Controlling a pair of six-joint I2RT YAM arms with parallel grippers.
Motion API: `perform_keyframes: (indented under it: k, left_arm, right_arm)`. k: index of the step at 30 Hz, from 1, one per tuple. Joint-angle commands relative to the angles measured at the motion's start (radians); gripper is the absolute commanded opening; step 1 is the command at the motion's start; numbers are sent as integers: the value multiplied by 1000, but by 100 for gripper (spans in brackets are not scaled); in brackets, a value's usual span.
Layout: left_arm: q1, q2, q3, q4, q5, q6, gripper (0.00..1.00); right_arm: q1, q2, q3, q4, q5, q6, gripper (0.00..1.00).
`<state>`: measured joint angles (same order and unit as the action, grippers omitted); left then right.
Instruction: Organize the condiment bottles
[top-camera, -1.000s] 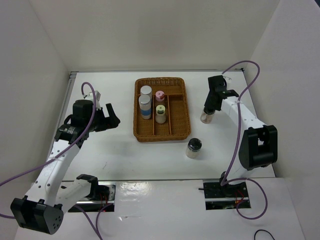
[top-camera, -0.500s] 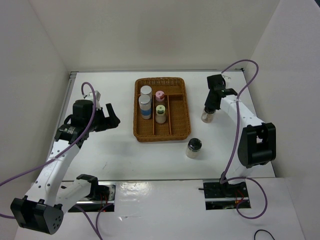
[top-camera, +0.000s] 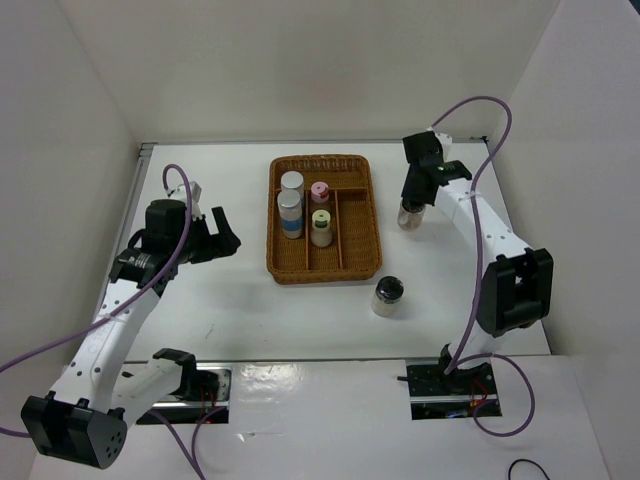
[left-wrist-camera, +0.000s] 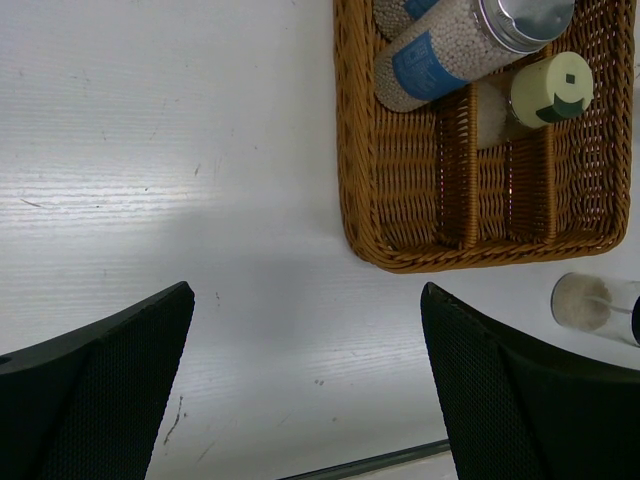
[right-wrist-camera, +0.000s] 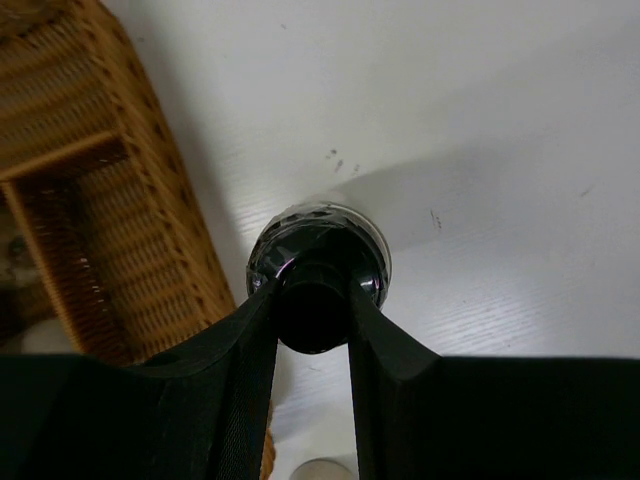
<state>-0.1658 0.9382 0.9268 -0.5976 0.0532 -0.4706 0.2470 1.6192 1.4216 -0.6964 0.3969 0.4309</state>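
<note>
1 black-topped shaker (right-wrist-camera: 318, 238), perhaps lifted, clamped in the right tool (right-wrist-camera: 313, 300); left tool (left-wrist-camera: 307, 300) apart above table (left-wrist-camera: 200, 150).

Woven wicker tray (left-wrist-camera: 400, 185), shaker (right-wrist-camera: 318, 240) with glossy black top, smooth white table (left-wrist-camera: 200, 150)

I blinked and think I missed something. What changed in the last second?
The right hand, shut on a black-topped bottle, moved it away from the robot's base and slightly toward the wicker tray. The left hand, open, the four bottles in the tray and the other black-topped bottle stayed put.
</note>
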Motion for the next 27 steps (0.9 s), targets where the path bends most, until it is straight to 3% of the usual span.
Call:
perform_keyframes:
  k: [1, 6, 15, 27]
  left_arm:
    - [5, -25, -2, 47, 20, 20, 100]
    - [5, -26, -2, 47, 20, 20, 100]
    - [5, -35, -2, 47, 20, 20, 100]
    - [5, -35, -11, 47, 20, 20, 100]
  right_arm:
    - [34, -65, 131, -31, 4, -27, 0]
    - [96, -27, 275, -86, -18, -27, 0]
    - [235, 94, 390, -88, -18, -18, 1]
    - [255, 223, 445, -46, -29, -27, 3]
